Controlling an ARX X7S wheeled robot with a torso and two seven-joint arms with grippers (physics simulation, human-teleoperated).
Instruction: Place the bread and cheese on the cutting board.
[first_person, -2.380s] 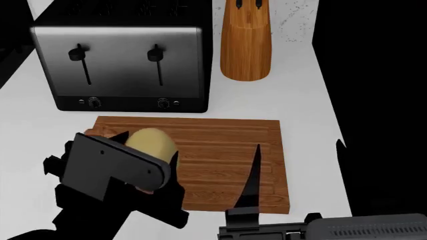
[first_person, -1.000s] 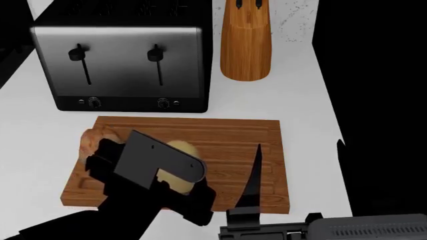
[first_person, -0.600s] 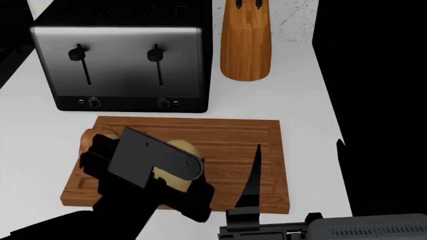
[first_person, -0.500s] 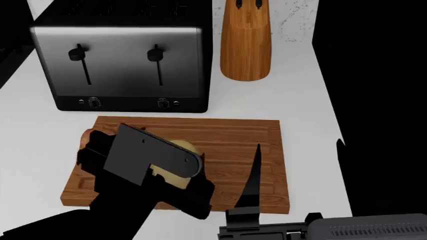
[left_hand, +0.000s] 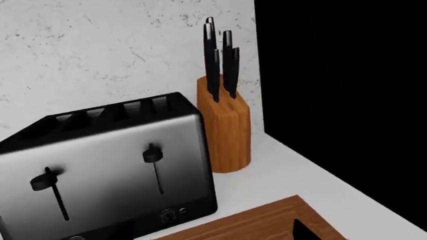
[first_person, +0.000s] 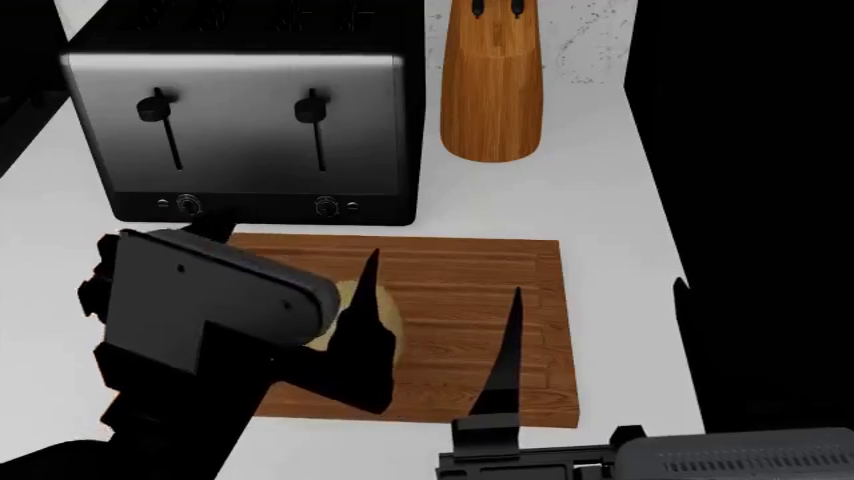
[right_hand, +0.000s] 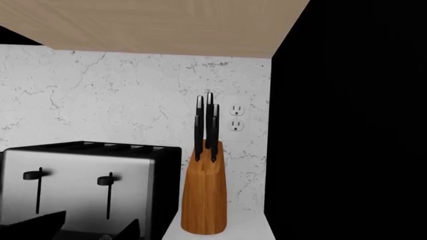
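The cutting board (first_person: 467, 290) lies on the white counter in front of the toaster; its corner shows in the left wrist view (left_hand: 267, 220). The cheese (first_person: 392, 322) sits on the board's left half, partly hidden by my left gripper. The bread is hidden behind the left gripper's body. My left gripper (first_person: 300, 300) hovers above the board's left side, open and empty, with one dark fingertip (first_person: 367, 290) in front of the cheese. My right gripper (first_person: 511, 330) is open and empty near the board's front edge, and its fingertips show in the right wrist view (right_hand: 90, 225).
A steel toaster (first_person: 240, 130) stands behind the board. A wooden knife block (first_person: 491, 90) with black-handled knives stands to its right. The counter's right edge (first_person: 667, 260) drops into darkness. A marbled wall with an outlet (right_hand: 235, 117) lies behind.
My left gripper opened, let go of the cheese, and rose up and to the left. The cheese stays on the board. The bread is now hidden. The right arm has not moved.
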